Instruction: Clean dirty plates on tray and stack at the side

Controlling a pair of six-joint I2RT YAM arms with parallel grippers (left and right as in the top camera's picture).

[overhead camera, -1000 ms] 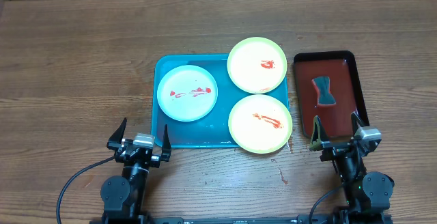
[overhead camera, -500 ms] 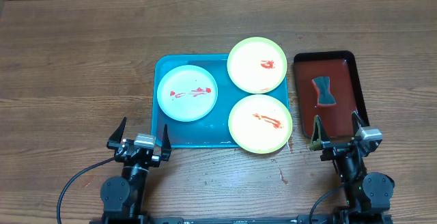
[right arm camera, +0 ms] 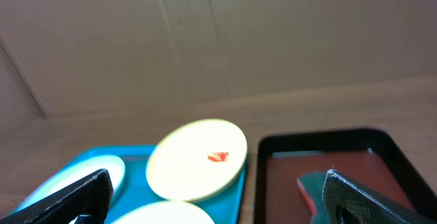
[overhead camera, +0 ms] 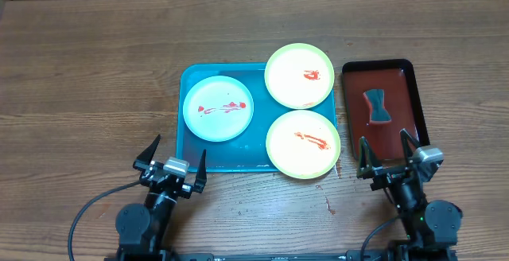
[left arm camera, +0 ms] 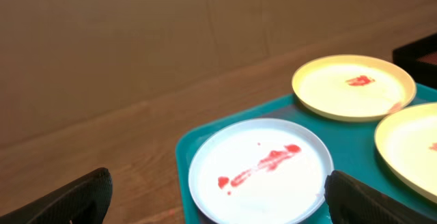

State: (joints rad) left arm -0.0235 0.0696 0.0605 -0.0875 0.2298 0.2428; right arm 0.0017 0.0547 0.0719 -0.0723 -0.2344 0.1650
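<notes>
Now: right gripper (overhead camera: 387, 151) and left gripper (overhead camera: 176, 151) both spread wide, holding nothing. The sponge (overhead camera: 378, 106) lies on the dark tray (overhead camera: 398, 82) at 12 o'clock from the right gripper, long axis 12 to 6. We judge that arm the nearer. The plates (overhead camera: 303, 143), all three smeared, sit on the turquoise tray (overhead camera: 238, 153), at 9 to 10 o'clock from it. From the left gripper, the blue plate (overhead camera: 219, 108) lies at 1 o'clock.
</notes>
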